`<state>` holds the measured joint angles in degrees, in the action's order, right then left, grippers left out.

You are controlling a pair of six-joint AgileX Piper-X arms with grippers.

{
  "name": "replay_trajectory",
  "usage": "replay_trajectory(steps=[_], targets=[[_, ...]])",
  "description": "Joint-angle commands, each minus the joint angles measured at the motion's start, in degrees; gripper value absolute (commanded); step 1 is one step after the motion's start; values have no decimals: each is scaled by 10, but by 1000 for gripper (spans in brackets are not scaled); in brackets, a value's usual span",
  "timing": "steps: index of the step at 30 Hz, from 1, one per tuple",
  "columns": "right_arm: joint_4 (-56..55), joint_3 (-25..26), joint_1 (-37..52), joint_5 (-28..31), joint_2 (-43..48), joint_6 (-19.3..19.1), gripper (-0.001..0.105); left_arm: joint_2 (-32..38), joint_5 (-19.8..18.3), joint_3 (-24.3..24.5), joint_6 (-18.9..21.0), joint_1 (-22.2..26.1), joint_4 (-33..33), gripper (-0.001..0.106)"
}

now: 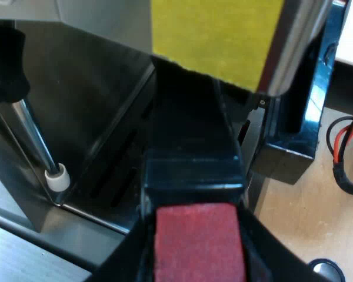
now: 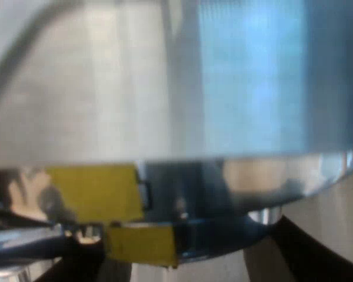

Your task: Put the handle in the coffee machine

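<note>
Handle [image 1: 191, 153]: dark, finishing in a red end [image 1: 200, 249]. It is lying lengthwise, with the red end nearest the left wrist camera. The far part is running in under the front of the espresso machine [image 1: 106, 17], directly beneath a yellow patch [image 1: 217, 35] on the steel face. That far part is passing out of sight under the overhang, so whether it is seated in the machine cannot be told.

Left gripper [image 1: 197, 238]: it is gripping the handle at the red end. Its black fingers [image 1: 125, 261] are pressing against both sides of that end, with no gap showing between finger and handle.

Surroundings near the handle: a steam wand [image 1: 38, 141] is hanging beside it and apart from it. The wand is a slanting metal tube carrying a black grip [image 1: 6, 67] higher up and a white tip [image 1: 57, 177] at its low end. Below the handle and wand, a dark slotted surface [image 1: 115, 176] of the machine is lying at the base of the recess. Farther out, a pale wooden table [image 1: 294, 217] is showing past the machine's dark side.

Right gripper [image 2: 191, 267]: it is hovering very close to a curved, shiny metal face of the machine. Two yellow patches [image 2: 94, 191] are showing on that metal or mirrored in it. How wide this gripper is standing, and whether it is holding anything, cannot be told.
</note>
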<state>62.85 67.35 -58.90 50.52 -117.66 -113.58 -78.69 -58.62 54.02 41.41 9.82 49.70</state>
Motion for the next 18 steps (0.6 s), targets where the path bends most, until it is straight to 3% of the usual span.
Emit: replay_trajectory(steps=[1,5,12,18], targets=[[30,3,0,-7,10,-7,46,18,-91,10,2,-1,-24,0],[30,3,0,-7,10,-7,46,18,-86,10,2,-1,-24,0],[30,3,0,-16,10,-7,46,18,-39,10,2,-1,-24,0],[30,3,0,-21,10,-7,46,18,-38,10,2,-1,-24,0]])
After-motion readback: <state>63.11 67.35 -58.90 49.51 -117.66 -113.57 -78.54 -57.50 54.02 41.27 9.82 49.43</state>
